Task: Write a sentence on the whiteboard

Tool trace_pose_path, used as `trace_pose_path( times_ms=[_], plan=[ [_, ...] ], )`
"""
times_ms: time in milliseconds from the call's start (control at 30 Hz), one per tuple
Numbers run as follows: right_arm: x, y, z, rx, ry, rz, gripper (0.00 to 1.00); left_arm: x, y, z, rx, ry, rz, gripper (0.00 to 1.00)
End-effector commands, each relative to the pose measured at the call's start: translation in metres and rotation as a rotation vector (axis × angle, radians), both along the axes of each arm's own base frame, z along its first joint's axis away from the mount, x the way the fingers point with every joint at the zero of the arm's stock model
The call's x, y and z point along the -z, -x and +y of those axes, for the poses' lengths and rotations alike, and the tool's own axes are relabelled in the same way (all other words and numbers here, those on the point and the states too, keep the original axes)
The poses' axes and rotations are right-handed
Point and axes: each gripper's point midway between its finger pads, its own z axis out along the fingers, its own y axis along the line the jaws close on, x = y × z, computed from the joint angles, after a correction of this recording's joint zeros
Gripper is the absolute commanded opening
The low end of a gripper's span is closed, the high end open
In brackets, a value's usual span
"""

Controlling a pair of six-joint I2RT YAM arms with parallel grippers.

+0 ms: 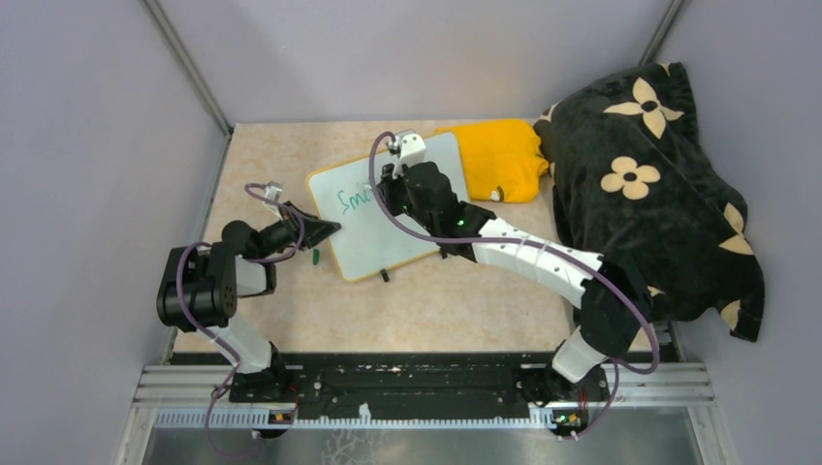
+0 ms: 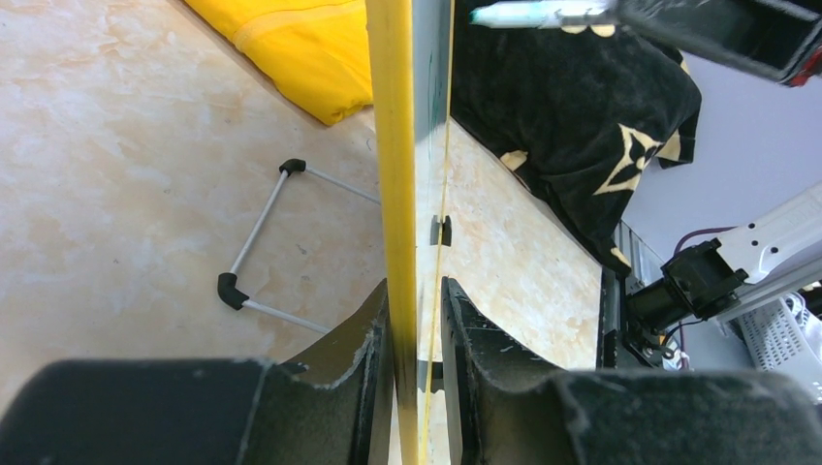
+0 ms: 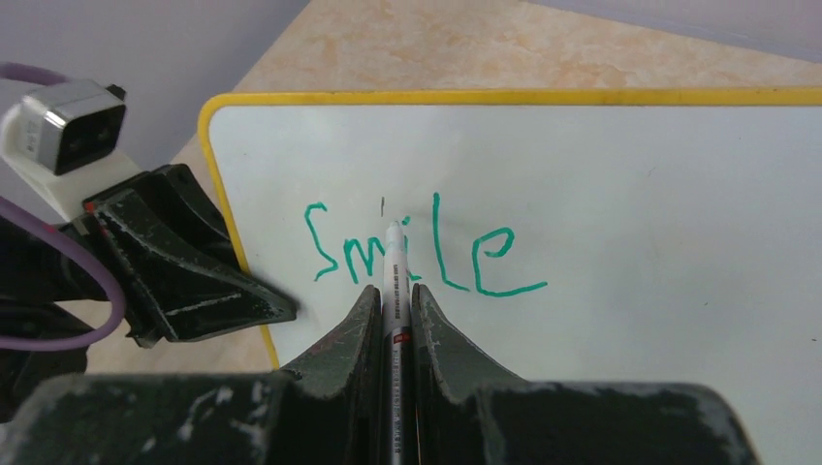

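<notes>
At the left edge of the whiteboard [image 1: 388, 242], holding the left gripper part open around its yellow rim. Above the whiteboard's upper left part, clamping a white marker [image 3: 394, 254] in the right gripper [image 3: 393, 294], its tip at the "i" of "Smile", the only word of the green sentence [image 3: 426, 257] visible. Behind the whiteboard's far right corner, touching a yellow cloth [image 1: 499, 155], with a black flowered cloth [image 1: 649, 184] further right.
</notes>
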Motion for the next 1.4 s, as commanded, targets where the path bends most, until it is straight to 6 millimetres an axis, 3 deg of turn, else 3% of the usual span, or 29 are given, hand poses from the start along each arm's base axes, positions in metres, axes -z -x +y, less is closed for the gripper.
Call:
trace_pose_path(
  times_ms=[0, 200, 400, 533, 733, 1367],
  plan=[
    [-0.064, 0.015, -0.013, -0.014, -0.144, -0.08, 0.0, -0.011, -0.001, -0.002, 0.015, -0.024, -0.076, 0.29],
    [-0.068, 0.027, -0.035, 0.007, -0.154, -0.085, 0.0, -0.011, -0.001, -0.002, 0.013, -0.027, -0.075, 0.3],
    [-0.03, 0.015, -0.081, 0.137, -0.133, -0.036, 0.0, -0.01, -0.001, -0.002, 0.011, -0.029, -0.068, 0.3],
    [-0.012, 0.007, -0.096, 0.185, -0.118, -0.014, 0.0, -0.008, -0.002, -0.002, 0.011, -0.029, -0.062, 0.3],
    [-0.003, -0.005, -0.097, 0.202, -0.11, -0.005, 0.0, -0.008, -0.002, -0.001, 0.01, -0.03, -0.06, 0.3],
    [-0.007, -0.019, -0.08, 0.182, -0.126, -0.01, 0.0, -0.008, -0.002, -0.002, 0.011, -0.03, -0.059, 0.29]
  ],
)
